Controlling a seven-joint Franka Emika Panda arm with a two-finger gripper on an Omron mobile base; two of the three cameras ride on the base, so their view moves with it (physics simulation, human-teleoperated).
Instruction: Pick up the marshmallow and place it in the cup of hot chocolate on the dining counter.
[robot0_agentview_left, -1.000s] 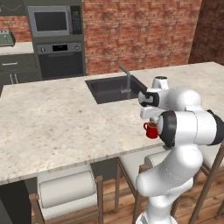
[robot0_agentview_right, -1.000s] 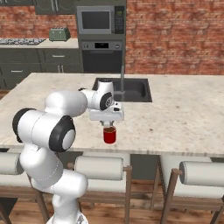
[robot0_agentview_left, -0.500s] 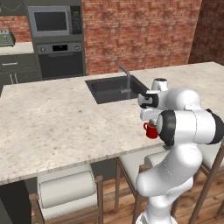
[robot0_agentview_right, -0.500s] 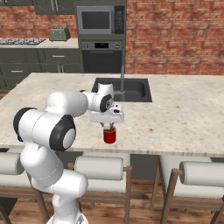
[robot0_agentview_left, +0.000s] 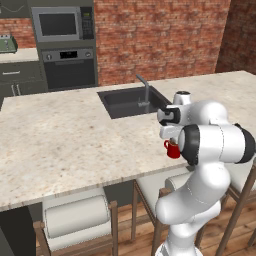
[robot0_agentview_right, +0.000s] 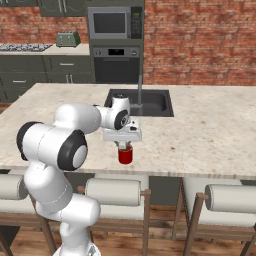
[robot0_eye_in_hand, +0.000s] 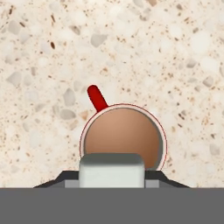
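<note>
Pincer (robot0_eye_in_hand: 111, 181): clamped on the marshmallow (robot0_eye_in_hand: 111, 169), low centre.
Mug (robot0_eye_in_hand: 123, 138): directly beneath on the bench (robot0_eye_in_hand: 175, 52), ready for dropping.

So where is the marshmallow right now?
In the hand view the marshmallow sits between the gripper fingertips, directly over the near rim of the cup of hot chocolate.

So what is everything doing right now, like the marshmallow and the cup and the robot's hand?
Marshmallow: held between the fingertips, right above the cup, not in it yet.
Cup: upright on the counter, full of brown chocolate, handle sticking out.
Gripper: shut on the marshmallow, pointing down over the cup.
Sink: looks dry, faucet off.
</note>
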